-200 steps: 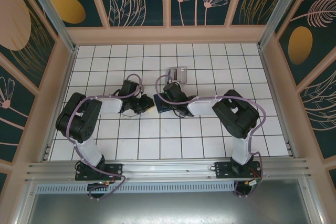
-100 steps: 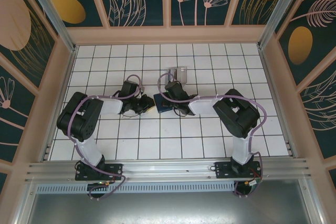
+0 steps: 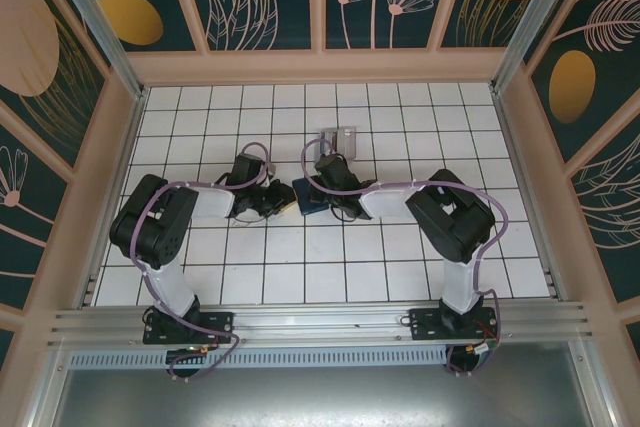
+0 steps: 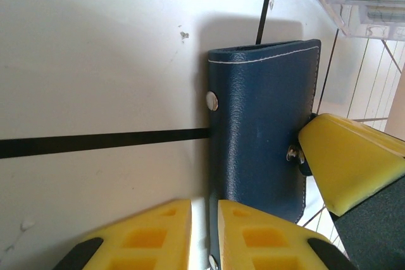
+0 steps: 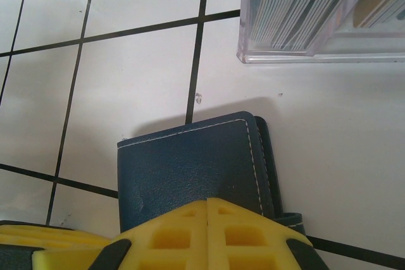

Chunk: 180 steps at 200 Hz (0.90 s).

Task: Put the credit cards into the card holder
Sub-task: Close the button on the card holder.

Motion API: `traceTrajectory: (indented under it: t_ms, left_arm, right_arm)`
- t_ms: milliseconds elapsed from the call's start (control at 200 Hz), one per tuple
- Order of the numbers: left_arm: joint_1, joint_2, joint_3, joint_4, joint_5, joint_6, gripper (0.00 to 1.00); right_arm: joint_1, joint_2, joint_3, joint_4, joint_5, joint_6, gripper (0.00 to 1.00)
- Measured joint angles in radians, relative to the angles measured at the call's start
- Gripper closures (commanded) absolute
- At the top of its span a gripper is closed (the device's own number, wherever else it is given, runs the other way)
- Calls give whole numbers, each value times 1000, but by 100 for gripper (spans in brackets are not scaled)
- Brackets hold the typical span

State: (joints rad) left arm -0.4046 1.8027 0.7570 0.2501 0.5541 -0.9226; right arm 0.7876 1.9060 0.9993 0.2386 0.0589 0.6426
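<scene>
The card holder (image 3: pixel 306 197) lies closed on the white tiled table (image 3: pixel 400 107), near the middle, with both arms reaching in to meet over it. In the left wrist view it shows as a navy leather fold (image 4: pixel 262 124) with pale stitching along its edge and a metal snap at its left side. The left gripper (image 4: pixel 204 210) comes at it from the left in the overhead view (image 3: pixel 280 202). Its yellow fingers (image 4: pixel 149 232) are drawn almost together, and the holder's left edge runs into the narrow slit between them, so it appears pinched there. The right gripper (image 5: pixel 207 203) is clenched, its two yellow pads pressed flush with nothing between them. Its tip rests on the near part of the holder (image 5: pixel 190 162). From the left wrist camera, one of its fingers (image 4: pixel 351 159) is touching the holder's right edge, next to a second snap. The credit cards (image 5: pixel 297 4) stand on edge in a clear plastic box (image 5: pixel 253 52) just beyond the holder, apart from it. The box sits a tile or so farther from the arms in the overhead view (image 3: pixel 340 137).
</scene>
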Motion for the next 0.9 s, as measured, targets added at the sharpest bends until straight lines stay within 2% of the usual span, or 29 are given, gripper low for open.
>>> traceTrajectory:
  t_ms: [901]
  left_arm:
    - [6,10,2,9,20,-19,80]
  right_arm:
    - [-14,-4,-20,43,-31,9,100]
